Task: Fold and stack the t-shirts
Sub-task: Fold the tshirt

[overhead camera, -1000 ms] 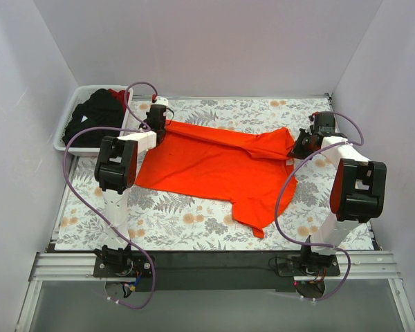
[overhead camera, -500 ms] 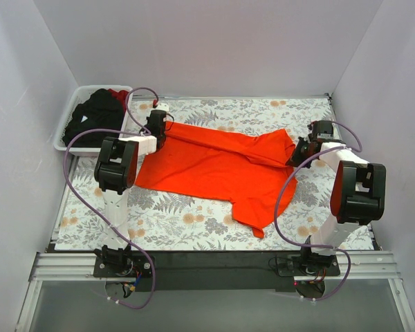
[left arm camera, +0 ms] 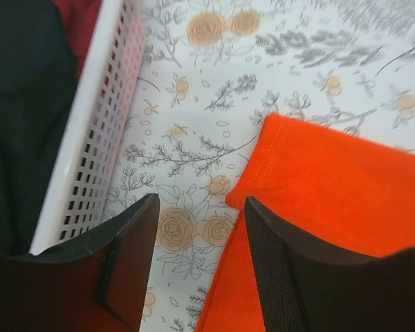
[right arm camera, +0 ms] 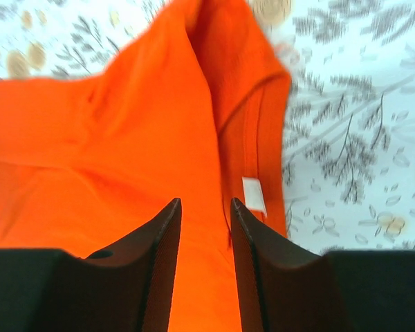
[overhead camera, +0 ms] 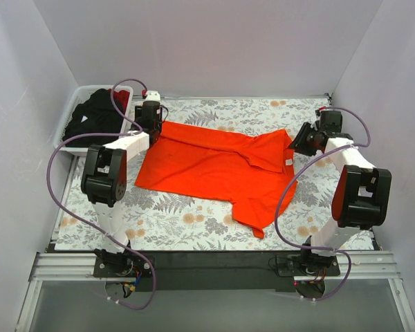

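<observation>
An orange t-shirt point(overhead camera: 214, 166) lies spread on the floral table, its neck with a white label point(right arm camera: 254, 194) toward the right. My left gripper point(overhead camera: 153, 128) hovers open at the shirt's far left corner. In the left wrist view point(left arm camera: 200, 207) the shirt's hem point(left arm camera: 332, 187) lies partly under the right finger, with bare tablecloth between the jaws. My right gripper point(overhead camera: 296, 145) stands open over the collar end. In its wrist view point(right arm camera: 205, 204) orange cloth lies flat below the gap, not pinched. A black t-shirt point(overhead camera: 90, 117) and a dark red one point(overhead camera: 121, 93) lie in the basket.
The white plastic basket point(overhead camera: 70, 117) stands at the back left corner, its perforated wall point(left arm camera: 90, 152) close to my left fingers. Grey walls enclose the table on three sides. Floral cloth point(overhead camera: 187, 221) shows in front of the shirt.
Both grippers have opened and let go of the orange shirt. Its folded-over flap now rests on the shirt. Both arms have drawn back slightly toward the far side.
</observation>
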